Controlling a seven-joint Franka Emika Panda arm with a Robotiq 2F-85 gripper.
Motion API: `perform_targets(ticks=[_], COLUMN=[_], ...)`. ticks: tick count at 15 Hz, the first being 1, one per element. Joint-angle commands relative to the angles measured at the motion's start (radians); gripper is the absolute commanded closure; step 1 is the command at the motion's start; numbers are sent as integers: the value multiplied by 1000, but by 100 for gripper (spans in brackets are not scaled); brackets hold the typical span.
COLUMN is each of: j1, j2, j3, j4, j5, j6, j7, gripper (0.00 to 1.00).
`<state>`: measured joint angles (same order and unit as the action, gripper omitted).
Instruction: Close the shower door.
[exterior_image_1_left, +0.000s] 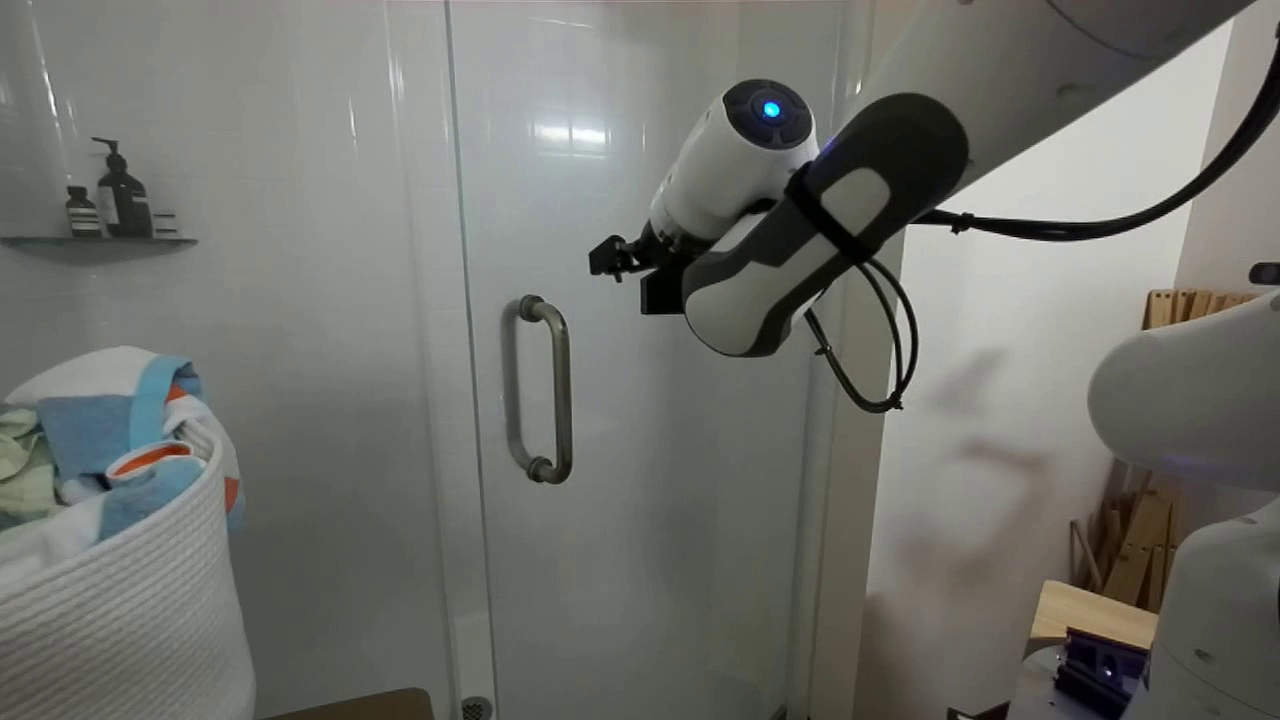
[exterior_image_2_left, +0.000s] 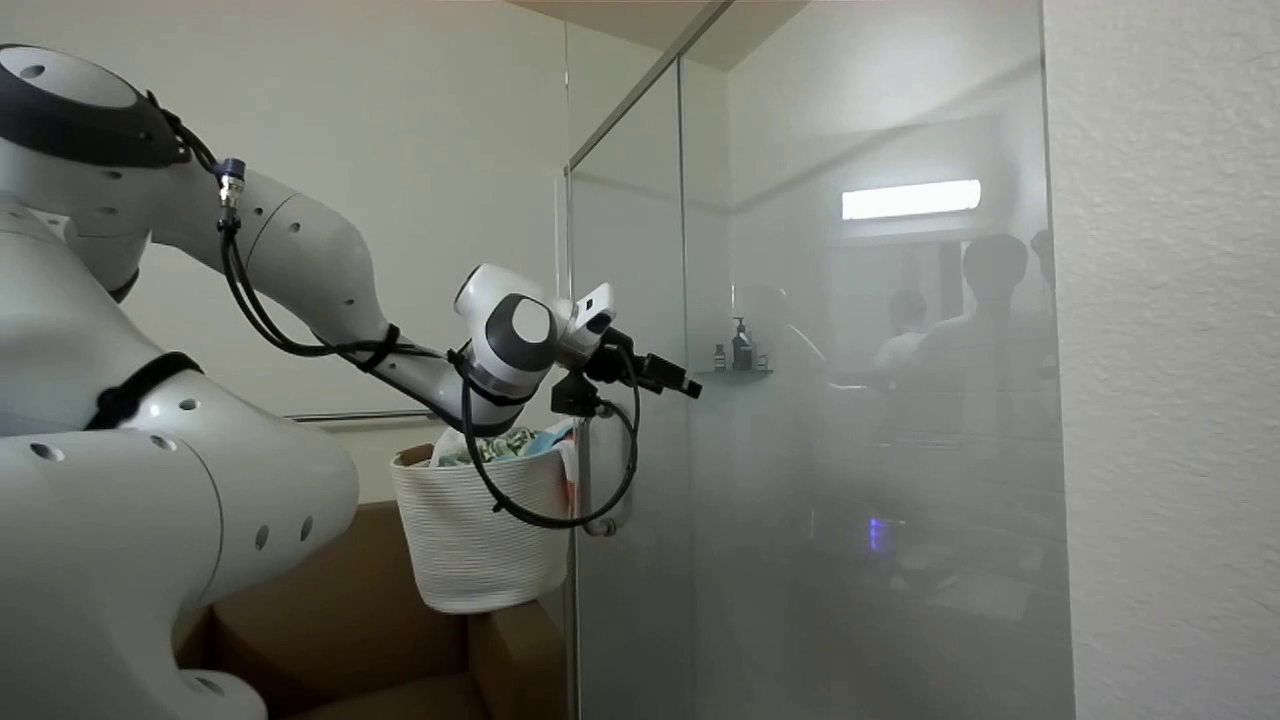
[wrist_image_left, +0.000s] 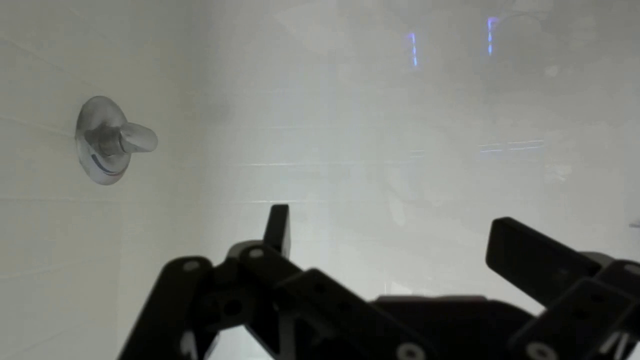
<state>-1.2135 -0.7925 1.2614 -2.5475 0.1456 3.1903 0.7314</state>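
Note:
The shower door (exterior_image_1_left: 640, 580) is clear glass; its glass also shows in an exterior view (exterior_image_2_left: 860, 450). Its free edge is a thin vertical line left of the handle. How far it stands open is hard to tell. The chrome D-shaped handle (exterior_image_1_left: 562, 390) is upright at mid height; in an exterior view the handle (exterior_image_2_left: 600, 527) is partly behind a cable. My gripper (exterior_image_1_left: 605, 258) is above and right of the handle, in front of the glass; contact cannot be told. The fingers (exterior_image_2_left: 690, 385) are apart and empty, as the wrist view (wrist_image_left: 387, 230) shows.
A white woven basket (exterior_image_1_left: 120, 620) of towels stands left of the handle, above a brown sofa (exterior_image_2_left: 340, 600). A shelf (exterior_image_1_left: 100, 240) with bottles is inside the shower. The wrist view shows a shower valve (wrist_image_left: 102, 140) at left. A textured wall (exterior_image_2_left: 1170, 400) borders the glass.

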Motion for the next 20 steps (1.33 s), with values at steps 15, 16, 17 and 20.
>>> perform_targets(ticks=[15, 16, 17, 20], j1=[-266, -269, -271, -291], j2=[-10, -10, -10, 1], j3=[188, 190, 192, 201], j4=[137, 139, 140, 163], j5=[59, 59, 59, 46], j6=[-29, -32, -33, -50], j7=[-20, -20, -20, -32], gripper=[0, 0, 0, 0])
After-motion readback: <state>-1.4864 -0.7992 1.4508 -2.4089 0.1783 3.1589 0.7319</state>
